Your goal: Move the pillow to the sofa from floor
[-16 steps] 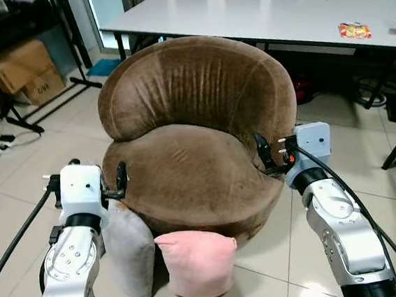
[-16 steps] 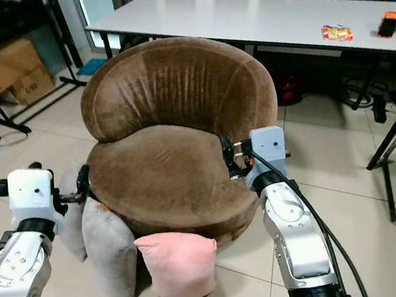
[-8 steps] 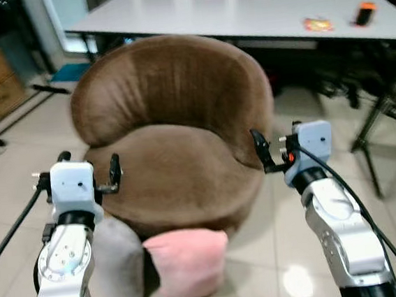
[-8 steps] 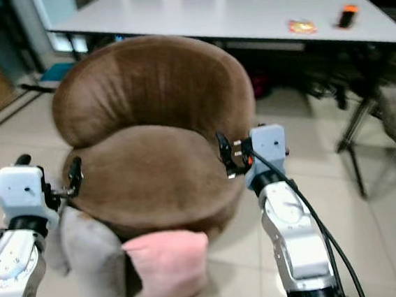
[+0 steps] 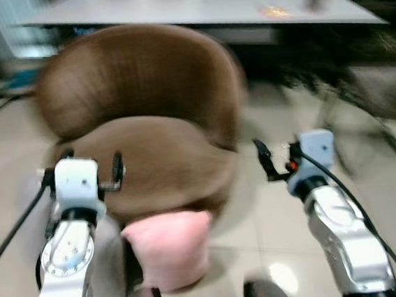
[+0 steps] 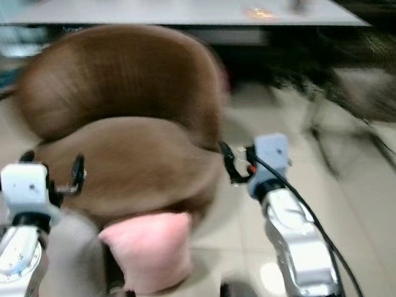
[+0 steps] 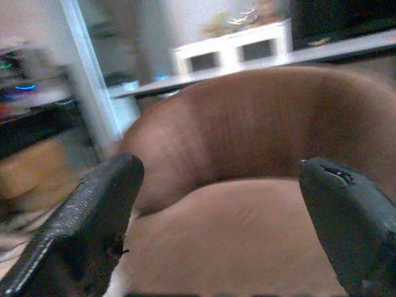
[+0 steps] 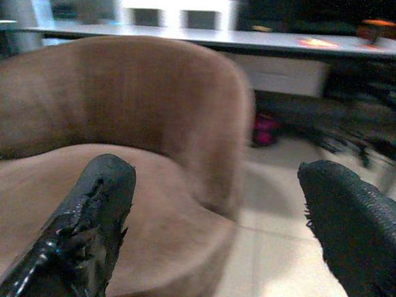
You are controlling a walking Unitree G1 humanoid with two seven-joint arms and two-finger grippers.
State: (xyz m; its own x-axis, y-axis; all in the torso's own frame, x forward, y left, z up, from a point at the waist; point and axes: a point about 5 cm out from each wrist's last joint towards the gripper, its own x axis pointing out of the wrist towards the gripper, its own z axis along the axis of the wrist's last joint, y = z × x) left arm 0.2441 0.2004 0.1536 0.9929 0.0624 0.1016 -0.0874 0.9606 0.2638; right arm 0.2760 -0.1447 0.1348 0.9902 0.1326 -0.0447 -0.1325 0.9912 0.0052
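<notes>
The soft pink square pillow (image 5: pixel 169 249) stands on the pale tiled floor (image 5: pixel 275 218), leaning against the front base of the round brown velvet tub sofa (image 5: pixel 147 125), close to the camera and between the two silver arms. A grey cushion (image 6: pixel 75 258), badly blurred, sits on the floor just to the robot's left of the pink one, also against the sofa base.

The whole head view is smeared by motion, so fine detail is lost. The left pincer (image 5: pixel 116 176) is raised at seat height, just off the sofa's left front edge, with its black fingers (image 7: pixel 93 229) spread wide and nothing between them; the wrist view looks between them across the brown seat to the curved backrest. The right pincer (image 5: pixel 264 162) hangs at a similar height just beyond the sofa's right front edge, over bare tiles, its fingers (image 8: pixel 93 223) likewise wide apart and empty.

The sofa seat is bare. To the robot's right of the sofa there is open tiled floor, reaching to dark blurred legs and clutter under the long grey-white counter (image 5: pixel 191 7) that runs across the back of the room behind the sofa. Small orange and red items (image 5: pixel 276 11) lie near the counter's right end, too blurred to identify.
</notes>
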